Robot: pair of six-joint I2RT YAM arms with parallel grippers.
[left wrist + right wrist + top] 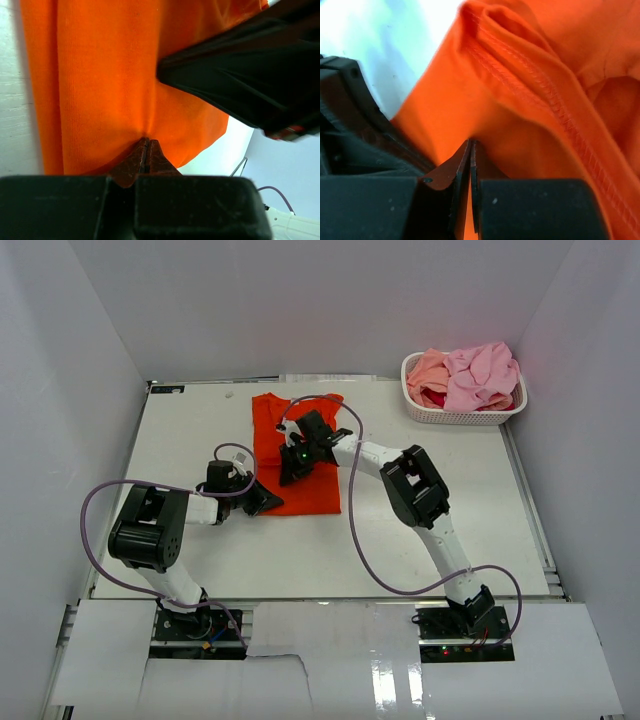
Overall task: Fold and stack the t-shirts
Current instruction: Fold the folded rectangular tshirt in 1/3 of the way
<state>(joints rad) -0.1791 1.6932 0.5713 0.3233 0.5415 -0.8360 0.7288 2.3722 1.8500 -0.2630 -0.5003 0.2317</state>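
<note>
My left claw (147,146) was clenched on a pinch of the orange t-shirt (100,75), and the cloth puckered toward my tips. My right claw (471,149) was nipped shut on a fold of the same shirt, just beside a stitched hem (555,100). I judged the shirt light and limp: it would sag from any single pinch and its layers could slip over each other. The hem and the corners looked like the sound places to grip; my two claws were close together. It lay as a long panel mid-table, my left claw at its near left corner and my right over its middle. The table (450,520) was white and smooth, so cloth would probably drag easily. White walls (80,360) closed in three sides. Well apart at the far right stood the basket (460,418), with a pink t-shirt (482,375) and a salmon-peach t-shirt (428,370) heaped in it
</note>
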